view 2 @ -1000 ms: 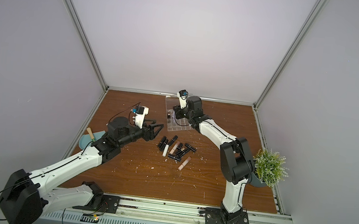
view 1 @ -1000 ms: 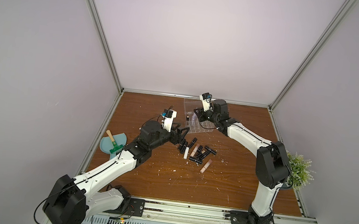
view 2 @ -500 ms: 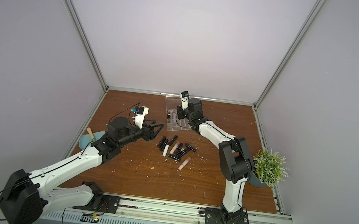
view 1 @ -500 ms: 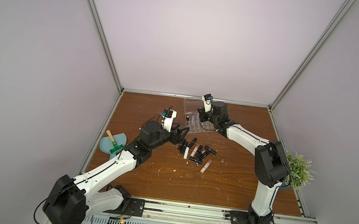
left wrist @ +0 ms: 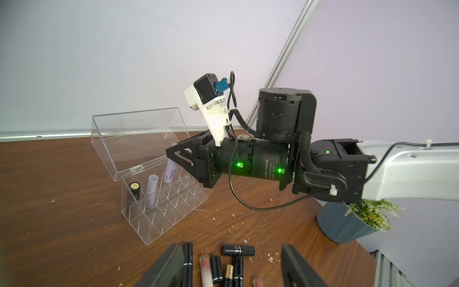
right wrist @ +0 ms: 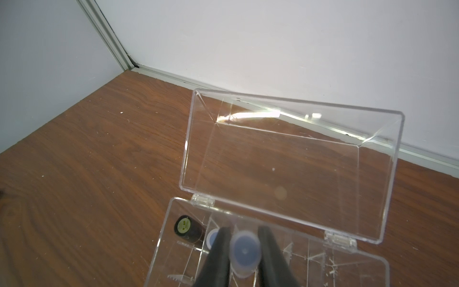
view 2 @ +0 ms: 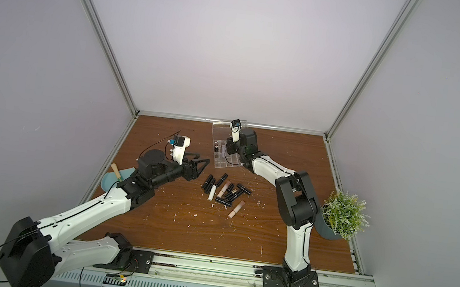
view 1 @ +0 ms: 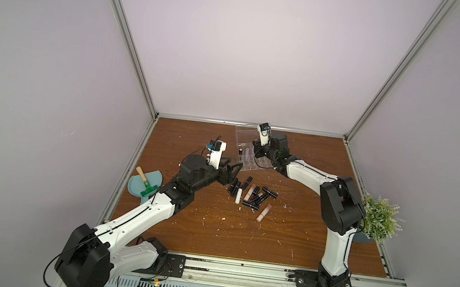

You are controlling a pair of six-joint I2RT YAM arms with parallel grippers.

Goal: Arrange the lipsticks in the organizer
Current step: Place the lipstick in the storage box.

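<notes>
Comparing with one second ago, you see little change. The lavender lipstick (right wrist: 244, 251) stays clamped in the right gripper (right wrist: 244, 229) above the organizer (left wrist: 173, 211). The wrist has shifted only slightly there, and the elbow of that arm has swung a bit toward the middle of the table (view 1: 212, 231). Your left arm and the loose lipsticks (view 1: 252, 194) are where they were.

The held tube sits between the two fingers, which press on its sides near the upper end. Its lower end points down into the back row, the one by the hinges. You cannot tell if it already touches the bottom. In the left wrist view it is slightly tilted.

The tube is pale lavender and round, with a bluish flat end and a small printed label on its side.

Just beside it a second lavender tube (left wrist: 152, 188) stands upright in its own compartment. Next to that, in the corner compartment, stands a black lipstick (left wrist: 134, 188) with a yellowish round top. The clear lid (right wrist: 285, 161) is open and leans back.

Your left gripper (view 1: 234, 173) hovers at the edge of the loose pile with its fingers moderately apart and nothing between them. The pile is mostly black, with one white and two beige-pink tubes.
</notes>
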